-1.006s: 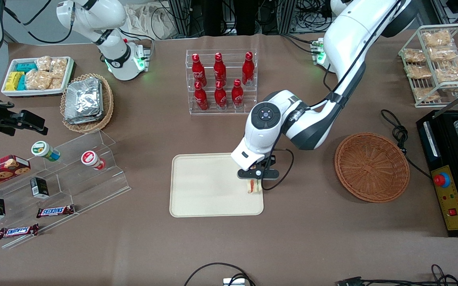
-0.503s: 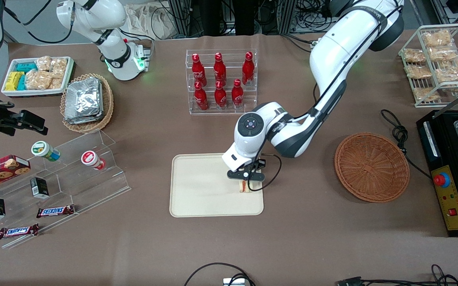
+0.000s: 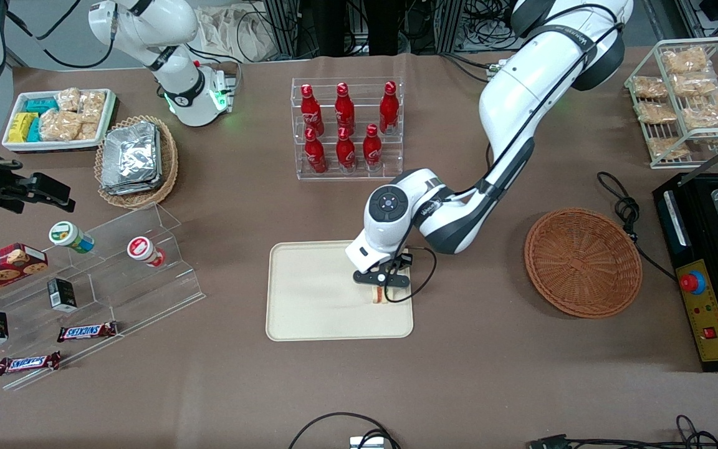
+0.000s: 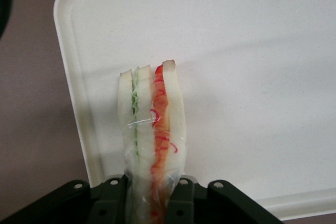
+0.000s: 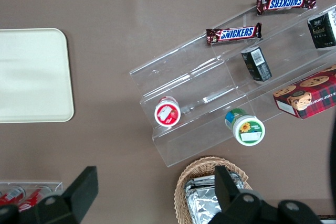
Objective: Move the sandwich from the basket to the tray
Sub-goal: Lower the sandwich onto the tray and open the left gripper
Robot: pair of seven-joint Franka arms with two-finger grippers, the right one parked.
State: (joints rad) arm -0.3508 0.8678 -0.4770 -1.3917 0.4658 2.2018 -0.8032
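Front view, read from one side to the other: the tray [image 3: 309,299] lies flat in the middle of the table, then the gripper [image 3: 381,288] stands over the tray's end that is toward the working arm, and after it, well apart, the round basket [image 3: 582,262] sits with nothing in it. The sandwich [image 3: 379,295] is under the gripper, nearer to the front camera than the arm's wrist, and just inside the tray's rim.

In the left wrist view the relation is more clear. The two fingers [image 4: 113,200] pinch the sandwich [image 4: 152,129] at its wide end, one on each bread face, and its long axis runs straight out from them, with the pointed end away from the gripper. The filling edge with the green and red layers is turned to the camera. All of the wedge shows against the tray [image 4: 252,51], not against the brown table.

I cannot tell if the sandwich already touches the tray or hangs a little above it. I think the carrying part is almost done; what is left is to go down a little if needed and spread the fingers. Because it stands on a thin edge, it may fall on its side when released.
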